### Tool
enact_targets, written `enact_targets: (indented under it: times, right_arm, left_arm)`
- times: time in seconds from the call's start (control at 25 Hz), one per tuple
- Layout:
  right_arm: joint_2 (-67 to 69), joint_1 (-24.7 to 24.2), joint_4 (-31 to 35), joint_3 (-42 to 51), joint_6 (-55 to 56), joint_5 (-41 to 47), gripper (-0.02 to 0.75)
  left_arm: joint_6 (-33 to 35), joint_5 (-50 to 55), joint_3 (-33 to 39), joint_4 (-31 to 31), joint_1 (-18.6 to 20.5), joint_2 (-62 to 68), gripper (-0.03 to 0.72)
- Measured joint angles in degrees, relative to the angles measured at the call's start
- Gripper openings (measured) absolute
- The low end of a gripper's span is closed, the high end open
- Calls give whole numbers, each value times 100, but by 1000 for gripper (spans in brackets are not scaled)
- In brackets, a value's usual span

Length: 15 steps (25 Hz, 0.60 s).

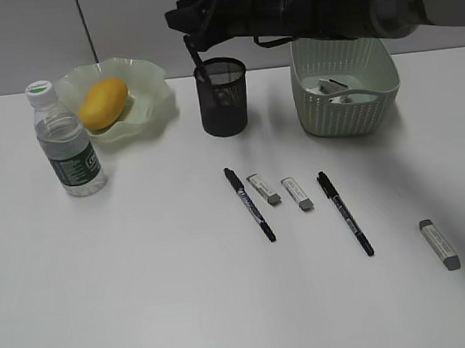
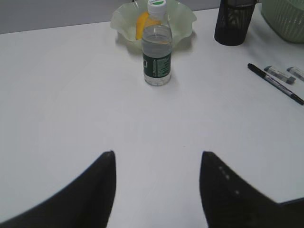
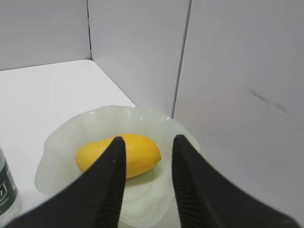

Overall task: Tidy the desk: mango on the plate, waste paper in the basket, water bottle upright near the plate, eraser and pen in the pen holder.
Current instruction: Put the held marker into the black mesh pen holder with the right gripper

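Black pen (image 1: 194, 55) stands tilted in your pen holder (image 1: 223, 97), right tool (image 1: 191, 41) parted just above it. Left tool (image 2: 156, 183) open, empty. Mango (image 1: 102, 103) on plate (image 1: 147, 84).

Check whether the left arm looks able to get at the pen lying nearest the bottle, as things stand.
Probably yes. The left gripper hangs open over bare desk, and the pen lies flat off to its right with nothing between; two erasers lie just beyond it.

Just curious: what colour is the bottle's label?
Dark green with white print, on the bottle; clearest in the left wrist view.
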Motion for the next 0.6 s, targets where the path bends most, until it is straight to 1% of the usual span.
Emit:
enact_targets:
  times: [0.2,0.28,0.4,0.52,0.6]
  right_arm:
    - [-37,0,-46,0,174,38,309]
    - [-112,0,-274,0,442,32,326]
    - [-330,0,-1235,0,1356,-107,369]
    - [-637,0,-2552,0,2731,-215,422]
    - [-855,0,-3640,0,3836,-239,449]
  left_arm:
    - [0,0,0,0,0,0,428]
    - [0,0,0,0,0,0,428]
    - [0,0,0,0,0,0,428]
    - [0,0,0,-1,0,0,428]
    - [0,0,0,-1,0,0,428]
